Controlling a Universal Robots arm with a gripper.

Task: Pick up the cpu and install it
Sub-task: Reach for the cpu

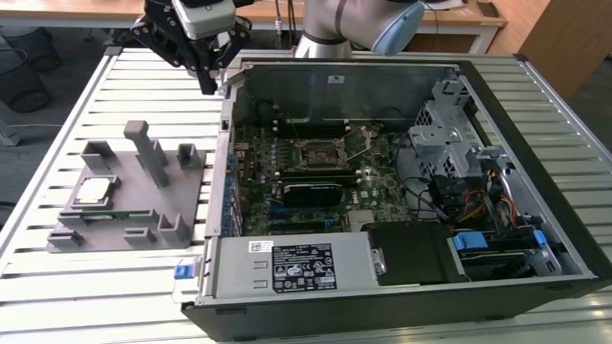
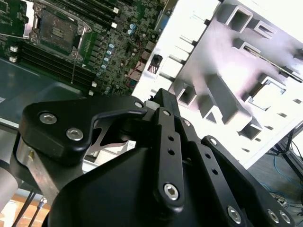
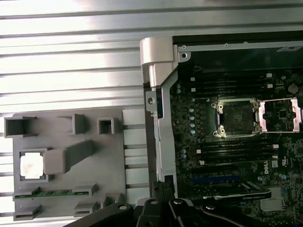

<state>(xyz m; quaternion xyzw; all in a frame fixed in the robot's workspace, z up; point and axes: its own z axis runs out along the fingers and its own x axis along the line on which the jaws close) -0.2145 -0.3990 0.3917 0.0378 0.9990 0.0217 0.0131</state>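
Gripper (image 1: pixel 208 87), fingers pressed together and empty, hovers over the case (image 1: pixel 335 82) corner. The cpu (image 1: pixel 94 190) sits seated in its grey holder (image 1: pixel 96 236) on the tabletop (image 1: pixel 86 107), within reach; the socket (image 1: pixel 320 152) stands open to receive it.

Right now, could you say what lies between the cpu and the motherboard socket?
From the cpu: the grey holder's raised block, slatted table, then the case's side wall, in the first wrist view.

An open computer case (image 1: pixel 383 89) lies on the slatted table (image 1: pixel 96 287) beside a grey holder (image 1: pixel 153 161) carrying a memory stick (image 1: pixel 105 213).
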